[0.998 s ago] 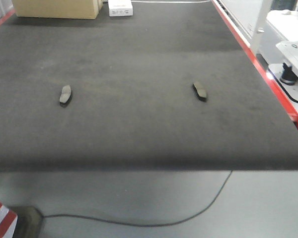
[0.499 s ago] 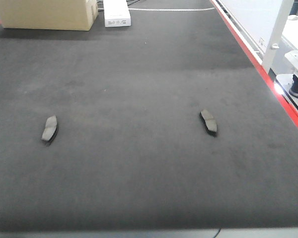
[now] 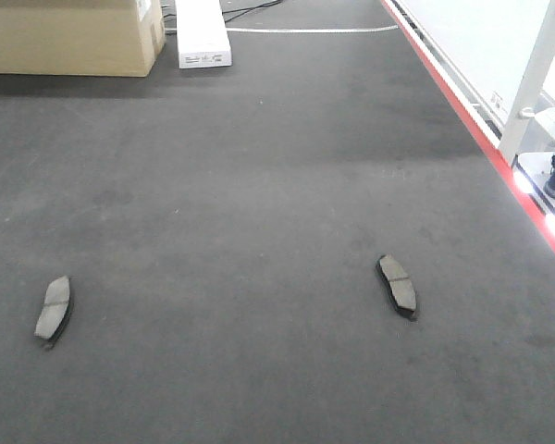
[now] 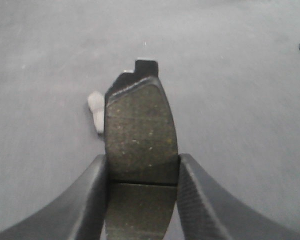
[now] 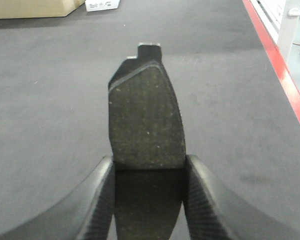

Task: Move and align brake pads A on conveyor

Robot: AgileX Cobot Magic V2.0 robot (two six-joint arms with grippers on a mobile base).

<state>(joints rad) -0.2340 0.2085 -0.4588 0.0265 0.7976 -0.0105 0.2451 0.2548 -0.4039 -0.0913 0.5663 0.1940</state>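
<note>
Dark grey conveyor with red edge strip, grey brake pads, perhaps speckled

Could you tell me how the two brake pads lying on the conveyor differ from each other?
The left pad lies near the image's left edge; the right pad lies nearer the red strip. The left pad's far end tilts right, the right pad's left. Both lie flat, grey face up, on the conveyor.
</note>
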